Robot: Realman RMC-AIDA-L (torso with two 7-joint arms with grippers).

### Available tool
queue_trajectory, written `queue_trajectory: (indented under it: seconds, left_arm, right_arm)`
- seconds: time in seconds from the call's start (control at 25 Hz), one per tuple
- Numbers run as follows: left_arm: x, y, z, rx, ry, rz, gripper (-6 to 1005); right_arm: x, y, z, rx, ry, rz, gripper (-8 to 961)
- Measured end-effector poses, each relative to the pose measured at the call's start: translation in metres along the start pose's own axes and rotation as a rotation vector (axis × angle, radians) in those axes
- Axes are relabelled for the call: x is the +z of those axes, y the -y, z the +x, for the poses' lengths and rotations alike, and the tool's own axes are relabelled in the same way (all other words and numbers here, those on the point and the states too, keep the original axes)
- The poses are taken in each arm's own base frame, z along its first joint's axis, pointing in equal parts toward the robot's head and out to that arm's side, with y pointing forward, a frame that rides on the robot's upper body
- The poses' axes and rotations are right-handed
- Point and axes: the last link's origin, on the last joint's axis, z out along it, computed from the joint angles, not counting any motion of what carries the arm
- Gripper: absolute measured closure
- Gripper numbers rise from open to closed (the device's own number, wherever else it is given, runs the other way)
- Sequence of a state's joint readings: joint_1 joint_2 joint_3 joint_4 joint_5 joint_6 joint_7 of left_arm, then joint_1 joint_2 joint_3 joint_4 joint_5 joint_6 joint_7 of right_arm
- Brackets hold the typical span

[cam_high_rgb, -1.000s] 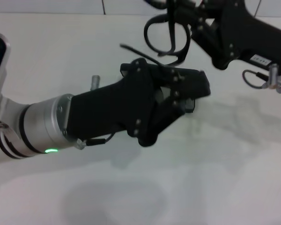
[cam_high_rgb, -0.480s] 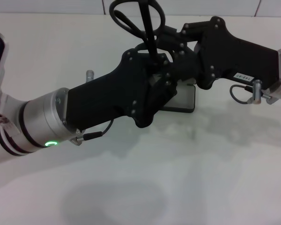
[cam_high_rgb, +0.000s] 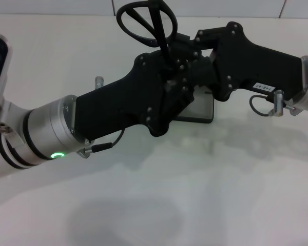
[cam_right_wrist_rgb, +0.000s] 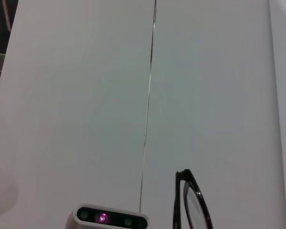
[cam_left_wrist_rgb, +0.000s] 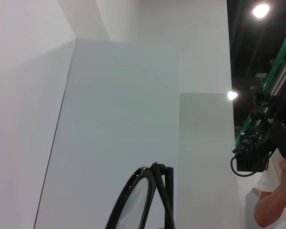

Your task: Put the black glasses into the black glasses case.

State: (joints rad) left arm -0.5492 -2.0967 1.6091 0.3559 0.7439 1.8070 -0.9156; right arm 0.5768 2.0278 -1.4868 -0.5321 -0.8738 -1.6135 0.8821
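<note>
The black glasses (cam_high_rgb: 146, 23) are folded and held up in the air above the white table (cam_high_rgb: 205, 195), lens rims standing upright at the far side of the two grippers; they also show at the edge of the left wrist view (cam_left_wrist_rgb: 150, 200) and the right wrist view (cam_right_wrist_rgb: 190, 202). Not yet in the case. The left gripper (cam_high_rgb: 175, 84) and the right gripper (cam_high_rgb: 192, 51) meet at the lower part of the frame, one in front of the other; which of them actually clamps the glasses, and whether either set of jaws is together or apart, cannot be told, since the finger ends overlap in one dark mass. The black glasses case (cam_high_rgb: 200, 110) lies on the table directly beneath the grippers, mostly hidden by the left gripper; only a corner with a pale grey surface inside a black rim shows. That surface looks like lining, which would mean the case lies open, but this is a judgement. No contents visible in the exposed part. Progress estimate: pick-up done, glasses carried over the case; remaining are lowering them in, release, and possibly closing the lid. Both arms are active.
</note>
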Motion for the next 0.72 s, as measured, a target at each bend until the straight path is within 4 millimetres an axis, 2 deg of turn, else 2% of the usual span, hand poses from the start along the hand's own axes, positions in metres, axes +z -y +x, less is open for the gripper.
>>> queue_trajectory:
  seconds: [0.44,0.72]
  left_arm:
    - [-0.005,-0.004,-0.001,-0.013,-0.001,0.004,964]
    - [-0.021,-0.011,0.001,-0.019,-0.007,0.022,964]
  right_arm:
    - [-0.004,0.0,0.002,0.002,-0.009,0.015,913]
    - [-0.009,0.002,0.0,-0.007,-0.014,0.037,913]
